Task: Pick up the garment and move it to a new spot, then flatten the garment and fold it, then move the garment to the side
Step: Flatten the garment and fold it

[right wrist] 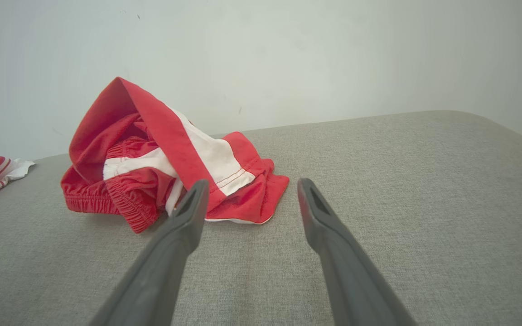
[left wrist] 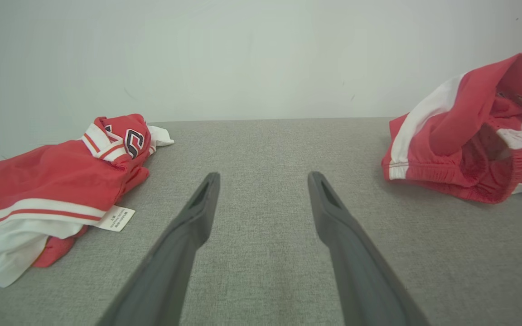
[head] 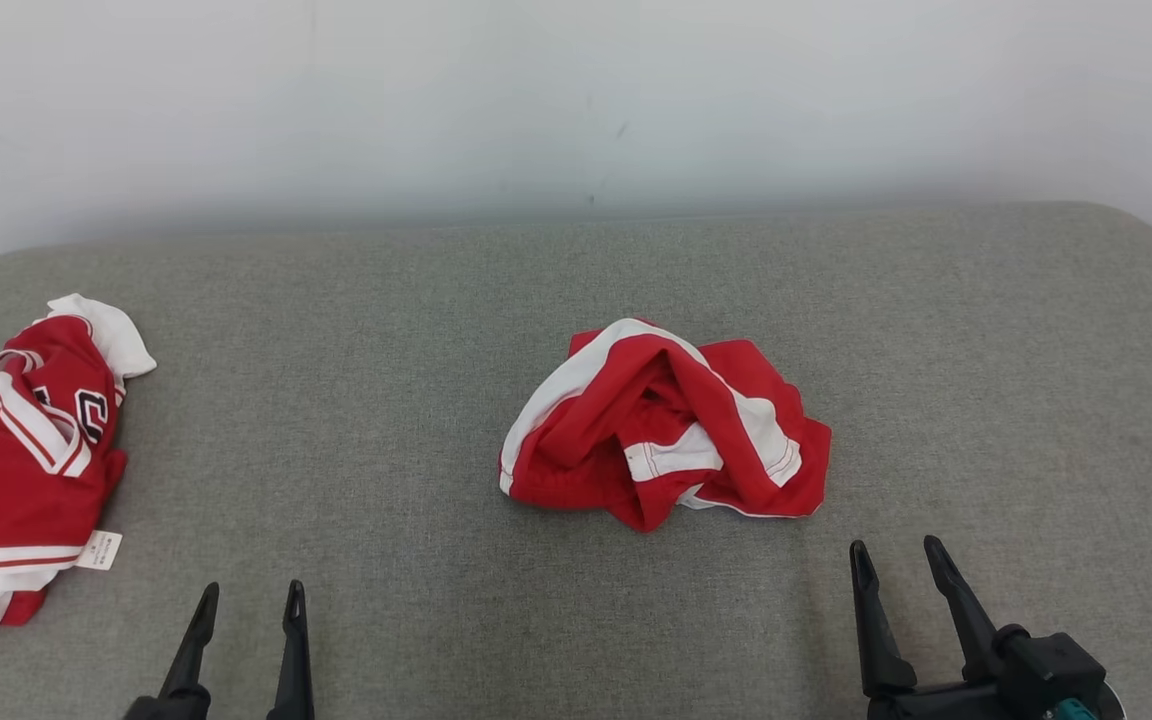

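A crumpled pair of red shorts with white side stripes (head: 661, 425) lies bunched in the middle of the grey padded surface (head: 416, 330). From the left wrist the shorts (left wrist: 469, 136) sit at the right; from the right wrist the shorts (right wrist: 166, 158) sit just left of the fingers. My left gripper (head: 248, 596) is open near the front edge, well left of the shorts, with nothing between its fingers. My right gripper (head: 899, 558) is open too, empty, a short way in front of the shorts' right corner.
A second red and white garment with a printed letter and a white label (head: 21, 460) lies heaped at the left edge of the surface, also seen as the heap (left wrist: 52, 190) from the left wrist. A pale wall (head: 576, 100) rises behind the surface.
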You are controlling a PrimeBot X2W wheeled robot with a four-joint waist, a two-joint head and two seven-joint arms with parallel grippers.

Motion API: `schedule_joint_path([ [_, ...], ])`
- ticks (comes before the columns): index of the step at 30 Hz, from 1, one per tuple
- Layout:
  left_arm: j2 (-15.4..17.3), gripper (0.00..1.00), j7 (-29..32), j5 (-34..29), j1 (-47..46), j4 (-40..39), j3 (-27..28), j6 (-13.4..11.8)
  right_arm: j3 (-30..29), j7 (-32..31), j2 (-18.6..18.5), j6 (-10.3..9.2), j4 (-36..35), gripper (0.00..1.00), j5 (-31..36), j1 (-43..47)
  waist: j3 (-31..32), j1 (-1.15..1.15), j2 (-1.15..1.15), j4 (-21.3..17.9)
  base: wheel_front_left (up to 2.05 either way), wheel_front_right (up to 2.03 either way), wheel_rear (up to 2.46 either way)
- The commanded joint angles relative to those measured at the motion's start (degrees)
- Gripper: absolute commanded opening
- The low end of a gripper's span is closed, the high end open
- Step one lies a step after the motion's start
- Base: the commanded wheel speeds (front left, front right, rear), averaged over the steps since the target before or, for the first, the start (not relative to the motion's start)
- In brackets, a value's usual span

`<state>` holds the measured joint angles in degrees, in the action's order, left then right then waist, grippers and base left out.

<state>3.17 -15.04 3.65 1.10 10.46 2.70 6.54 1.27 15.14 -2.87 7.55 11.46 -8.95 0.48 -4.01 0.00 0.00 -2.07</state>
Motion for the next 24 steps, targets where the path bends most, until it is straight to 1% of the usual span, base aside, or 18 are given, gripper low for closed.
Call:
schedule_joint_path([
  [1, -0.16, 1.00, -0.14, 0.59, 0.10, 0.16, 0.25, -0.06, 0.15, 0.09, -0.01, -0.12, 0.00, 1.00, 0.60, 0.57, -0.01, 0.00, 0.00, 0.00, 0.00, 0.00, 0.00],
  [24, -0.33, 1.00, -0.13, 1.92, -0.28, 0.17, 1.34, 0.33, 0.01, 0.09, -0.01, -0.12, 0.38, 1.00, 0.54, 0.13, -0.16, 0.00, 0.00, -0.03, 0.00, 0.00, 0.00],
])
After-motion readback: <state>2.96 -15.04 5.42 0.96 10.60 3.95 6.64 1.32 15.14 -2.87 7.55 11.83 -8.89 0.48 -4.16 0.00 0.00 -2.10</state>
